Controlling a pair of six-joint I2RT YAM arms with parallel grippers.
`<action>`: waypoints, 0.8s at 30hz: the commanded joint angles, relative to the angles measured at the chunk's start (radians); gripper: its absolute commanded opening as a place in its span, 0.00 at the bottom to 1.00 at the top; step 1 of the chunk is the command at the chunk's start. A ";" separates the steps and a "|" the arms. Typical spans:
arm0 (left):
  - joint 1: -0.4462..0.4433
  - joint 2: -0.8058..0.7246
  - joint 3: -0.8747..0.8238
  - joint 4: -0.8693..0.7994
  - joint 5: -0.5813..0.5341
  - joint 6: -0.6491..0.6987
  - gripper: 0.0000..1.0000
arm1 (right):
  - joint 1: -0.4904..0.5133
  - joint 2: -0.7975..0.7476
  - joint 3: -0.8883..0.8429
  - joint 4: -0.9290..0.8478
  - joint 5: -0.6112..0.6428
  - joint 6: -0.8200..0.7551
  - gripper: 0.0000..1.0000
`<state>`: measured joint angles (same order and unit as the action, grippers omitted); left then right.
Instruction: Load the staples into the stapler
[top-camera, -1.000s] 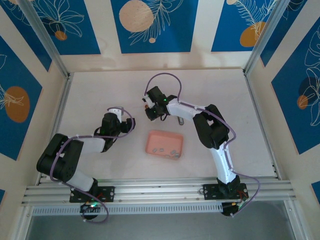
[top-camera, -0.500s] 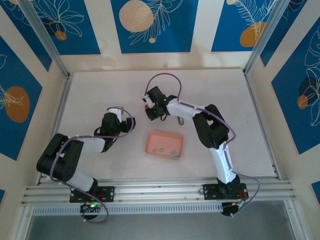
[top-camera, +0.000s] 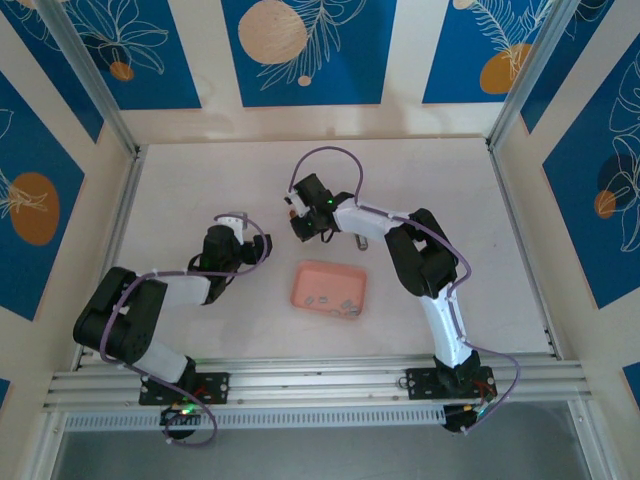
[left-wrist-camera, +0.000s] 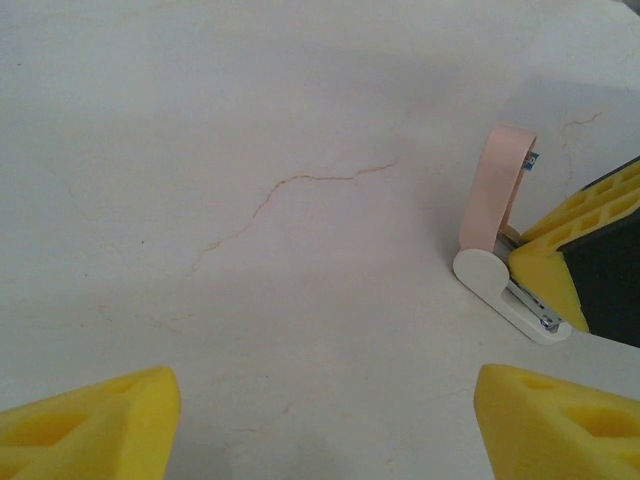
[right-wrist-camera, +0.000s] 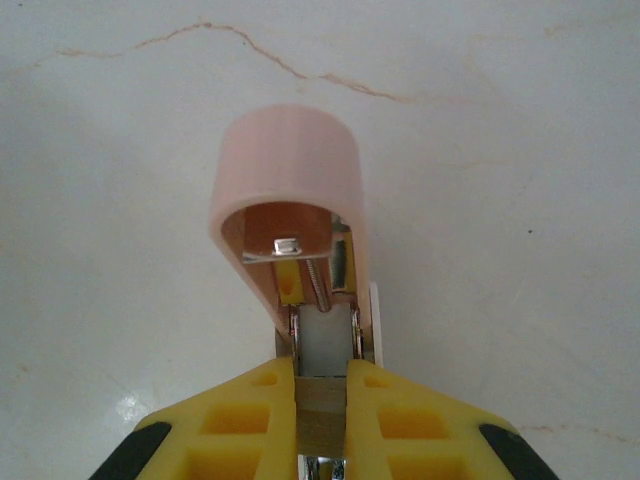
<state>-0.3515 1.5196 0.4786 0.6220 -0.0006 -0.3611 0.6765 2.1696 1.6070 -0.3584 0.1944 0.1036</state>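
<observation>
So the right gripper (right-wrist-camera: 320, 392) is clamped tight on the back end of the stapler (right-wrist-camera: 290, 150), which sits on the surface (left-wrist-camera: 250, 150) just beyond the pink tray (top-camera: 305, 272), a bit to its left. The stapler's pink lid (left-wrist-camera: 493, 185) is flipped up, so the channel inside is exposed. The left gripper (left-wrist-camera: 325, 400) is spread wide with nothing in it, hovering off to the left of the tray. The staples (top-camera: 347, 302) are a few tiny grey strips lying loose inside the tray, none picked up yet. My take on the step: the left one needs to go to the tray and fetch a single strip. They're small and flat, so I'd come straight down and pinch across the narrow width of one that lies apart from the others, otherwise it'll drag two or just skate along the tray floor. Then carry it past the tray's far edge, line it up lengthwise with the open channel and lower it in legs down. The right one should just hold firm so the lid doesn't flop shut. As for writing, there's a little blue tag (left-wrist-camera: 530, 160) by the lid's tip, but it's too small to read. No brand I can make out.
</observation>
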 joint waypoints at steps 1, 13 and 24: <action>-0.001 -0.006 -0.001 0.025 0.021 0.001 0.77 | -0.005 -0.026 -0.034 -0.013 0.000 -0.032 0.16; -0.002 -0.003 -0.004 0.046 0.038 0.007 0.77 | -0.017 -0.115 -0.120 0.080 -0.100 -0.097 0.16; -0.009 -0.010 -0.006 0.052 0.053 0.009 0.77 | -0.046 -0.185 -0.211 0.195 -0.160 -0.107 0.16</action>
<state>-0.3519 1.5196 0.4786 0.6514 0.0368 -0.3607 0.6472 2.0022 1.4075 -0.1970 0.0750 0.0082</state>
